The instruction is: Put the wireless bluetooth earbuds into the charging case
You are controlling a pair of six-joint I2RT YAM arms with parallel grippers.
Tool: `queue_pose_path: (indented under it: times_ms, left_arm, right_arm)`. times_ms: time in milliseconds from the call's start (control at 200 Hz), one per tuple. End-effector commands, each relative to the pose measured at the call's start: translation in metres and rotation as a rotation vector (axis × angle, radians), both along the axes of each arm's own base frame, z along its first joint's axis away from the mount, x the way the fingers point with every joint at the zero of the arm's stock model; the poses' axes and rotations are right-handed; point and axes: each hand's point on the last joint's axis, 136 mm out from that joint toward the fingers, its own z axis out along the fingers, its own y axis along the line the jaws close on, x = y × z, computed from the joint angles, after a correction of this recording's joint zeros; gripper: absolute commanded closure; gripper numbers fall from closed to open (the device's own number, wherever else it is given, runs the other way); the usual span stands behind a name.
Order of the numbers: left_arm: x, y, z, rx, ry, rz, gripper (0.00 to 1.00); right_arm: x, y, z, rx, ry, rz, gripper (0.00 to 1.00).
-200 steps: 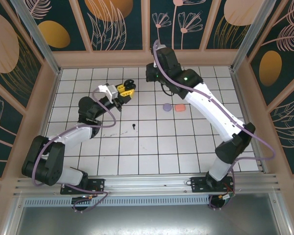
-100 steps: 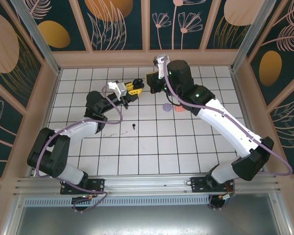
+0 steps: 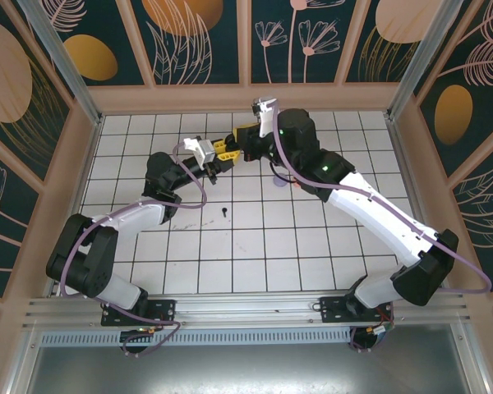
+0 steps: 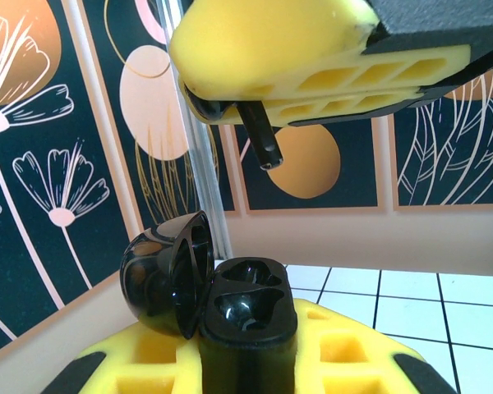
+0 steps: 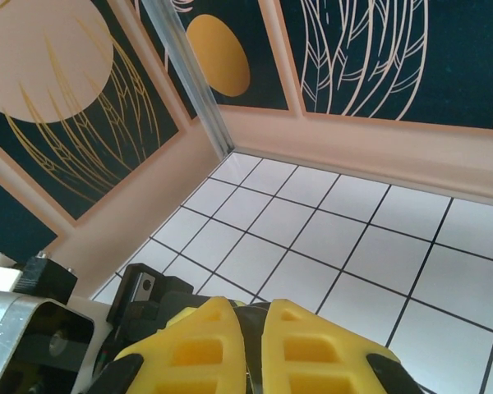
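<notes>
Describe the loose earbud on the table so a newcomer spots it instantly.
On the tiled table, look just right of the left arm's forearm, on the near side of the left end effector. The tiny black earbud lies alone on a tile: stemmed and loose, unlike the bigger black case clamped in that end effector.

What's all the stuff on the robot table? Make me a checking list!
Surface: white tiled table, faint dark marks near the middle.
Job's things: open black charging case in the left gripper, its wells look empty; black earbud in the right gripper, just above the case; second black earbud lying on the table.
Clutter: round lavender disc and small pink-orange object on the table by the right arm.
Grippers: left gripper shut on the case; right gripper shut on the earbud.
Cables: purple cables loop along both arms.
Surroundings: wooden-framed walls with flower panels.
</notes>
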Motion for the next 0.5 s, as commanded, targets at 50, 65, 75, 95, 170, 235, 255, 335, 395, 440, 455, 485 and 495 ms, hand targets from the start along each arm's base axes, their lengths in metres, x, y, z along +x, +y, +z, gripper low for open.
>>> queue_pose_path:
  times_ms: [50, 65, 75, 95, 170, 235, 255, 335, 395, 440, 455, 485, 495]
  left_arm:
    - [-0.003, -0.002, 0.014, -0.016, -0.060, -0.008, 1.00]
    - [-0.003, -0.002, 0.015, -0.017, -0.063, -0.006, 1.00]
    - [-0.004, -0.002, 0.015, -0.017, -0.062, -0.006, 1.00]
    - [-0.004, -0.002, 0.016, -0.018, -0.067, -0.007, 1.00]
    - [-0.006, -0.001, 0.017, -0.017, -0.081, -0.005, 1.00]
    - [-0.008, 0.000, 0.019, -0.014, -0.098, 0.000, 1.00]
    - [-0.009, 0.001, 0.018, -0.012, -0.102, 0.002, 1.00]
    - [-0.012, 0.002, 0.021, -0.007, -0.127, 0.006, 1.00]
    - [-0.014, 0.003, 0.022, -0.002, -0.141, 0.010, 1.00]
    - [-0.015, 0.004, 0.023, 0.002, -0.148, 0.011, 1.00]
    - [-0.015, 0.004, 0.024, 0.003, -0.148, 0.011, 1.00]
    - [-0.016, 0.004, 0.025, 0.003, -0.154, 0.011, 1.00]
    - [-0.016, 0.004, 0.025, 0.003, -0.153, 0.012, 1.00]
  right_arm:
    - [-0.001, 0.006, 0.003, 0.044, 0.010, -0.029, 0.91]
    - [-0.001, 0.007, 0.002, 0.042, 0.011, -0.029, 0.91]
    - [-0.001, 0.007, 0.002, 0.041, 0.012, -0.029, 0.91]
    - [-0.001, 0.008, 0.001, 0.037, 0.013, -0.030, 0.91]
    - [-0.002, 0.010, -0.004, 0.028, 0.014, -0.032, 0.92]
    - [-0.003, 0.009, -0.005, 0.024, 0.015, -0.037, 0.92]
    - [-0.003, 0.009, -0.006, 0.023, 0.014, -0.039, 0.92]
    - [-0.003, 0.008, -0.008, 0.023, 0.012, -0.048, 0.92]
    - [-0.003, 0.007, -0.009, 0.025, 0.011, -0.050, 0.93]
    - [-0.003, 0.007, -0.009, 0.029, 0.010, -0.048, 0.93]
    - [-0.003, 0.007, -0.009, 0.030, 0.009, -0.047, 0.93]
    - [-0.003, 0.007, -0.009, 0.032, 0.010, -0.046, 0.93]
    - [-0.003, 0.007, -0.008, 0.034, 0.008, -0.046, 0.93]
